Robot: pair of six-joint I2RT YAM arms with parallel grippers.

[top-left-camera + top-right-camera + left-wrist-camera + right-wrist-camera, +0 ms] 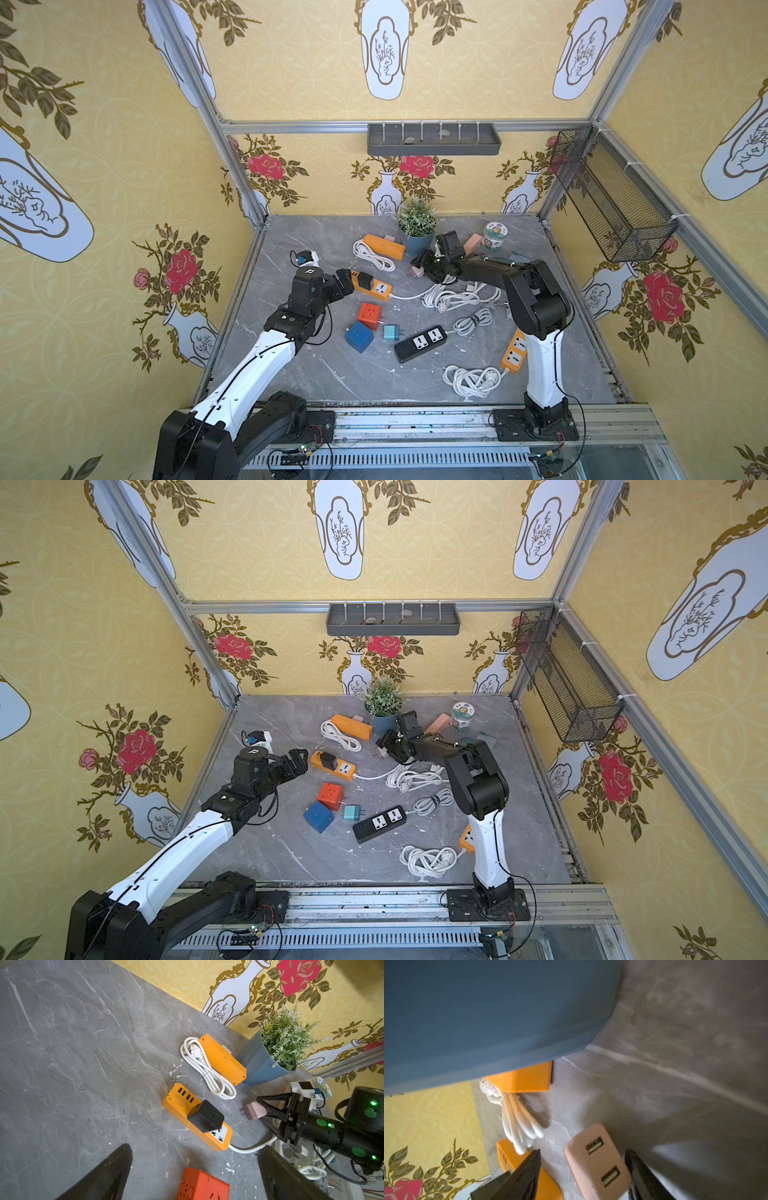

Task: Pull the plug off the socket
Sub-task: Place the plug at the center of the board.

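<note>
We see the left gripper [348, 283] spread wide, the black plug [365, 280] socketed at its three o'clock. The right gripper [583, 1151] loosely flanks a pink plug [598, 1163], unclamped.

- A charger [205, 1116] sat on the power strip [176, 1105].
- Behind it lay a second strip [223, 1059], potted plant [259, 1061] just right.
- Right of the power strip lay a loose plug [254, 1110].

Pink plug [255, 1111] clear of orange socket [176, 1105]
</note>
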